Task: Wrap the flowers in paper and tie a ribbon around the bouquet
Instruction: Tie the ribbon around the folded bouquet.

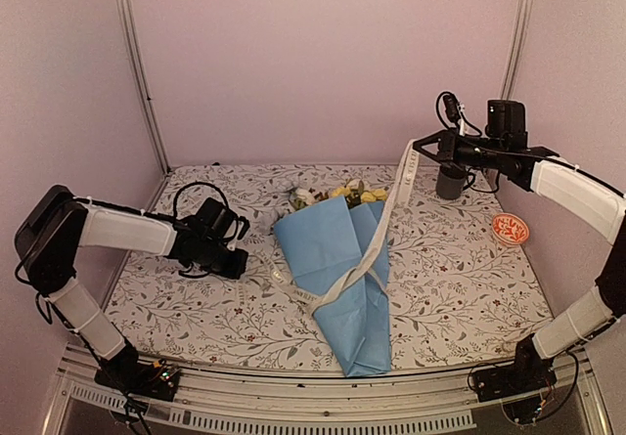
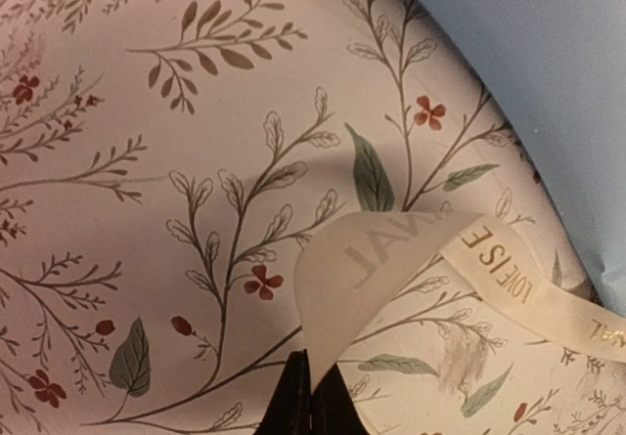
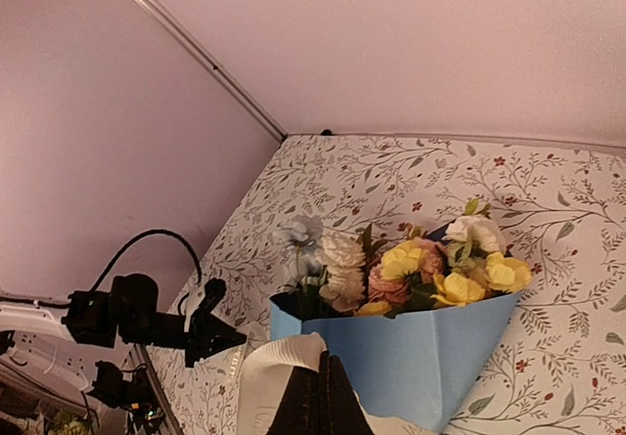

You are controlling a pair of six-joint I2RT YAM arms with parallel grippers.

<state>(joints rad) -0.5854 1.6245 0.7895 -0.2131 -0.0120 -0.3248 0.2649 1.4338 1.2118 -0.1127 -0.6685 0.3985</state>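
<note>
The bouquet lies in the middle of the table as a light blue paper (image 1: 333, 249) cone, with the flowers (image 1: 342, 195) at its far, wide end. The cream ribbon (image 1: 377, 244) crosses the cone diagonally. My right gripper (image 1: 419, 146) is shut on the ribbon's upper end and holds it well above the table at the right. In the right wrist view the ribbon (image 3: 274, 362) folds over the shut right gripper (image 3: 325, 362), above the paper (image 3: 421, 357) and flowers (image 3: 411, 269). My left gripper (image 1: 245, 259) is low, left of the cone. It is shut (image 2: 311, 365) on the ribbon's other end (image 2: 381, 259).
A floral tablecloth (image 1: 196, 298) covers the table. A small round orange and white thing (image 1: 510, 229) lies at the right, near the wall. Metal posts (image 1: 137, 64) stand at the back corners. The left arm (image 3: 147, 313) shows in the right wrist view.
</note>
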